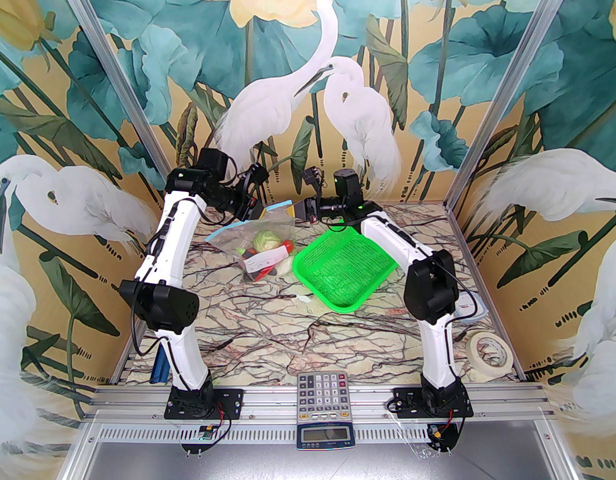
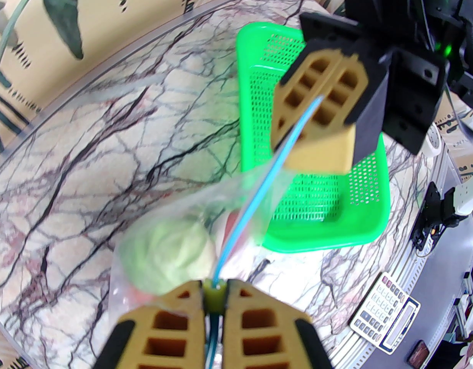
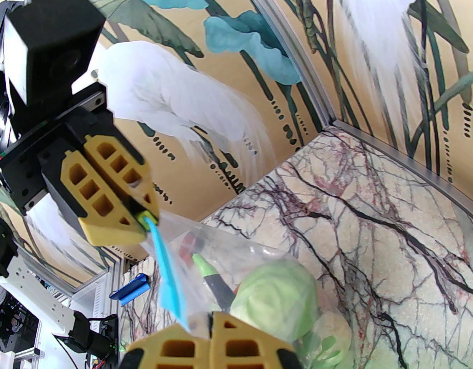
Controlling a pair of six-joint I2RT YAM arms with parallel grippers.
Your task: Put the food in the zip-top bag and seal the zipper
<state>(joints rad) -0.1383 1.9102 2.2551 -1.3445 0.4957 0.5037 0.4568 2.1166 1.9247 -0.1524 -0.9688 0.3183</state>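
While the left tool (image 2: pixel 213 288) is pinching shut on the slider partway along the zipper (image 2: pixel 259 190), the zip-top bag (image 1: pixel 237 240) is hanging between both arms, holding the food (image 1: pixel 265 241) and sagging toward the desk (image 1: pixel 267 328). The right tool (image 3: pixel 210 321) is clamping one end of the zipper, near the green basket (image 1: pixel 345 273).

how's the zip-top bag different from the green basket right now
The zip-top bag is clear and floppy; the green basket is rigid, opaque mesh. The bag holds the food; the basket shows none. The left end effector and right end effector pinch the bag's zipper; nothing grips the basket.
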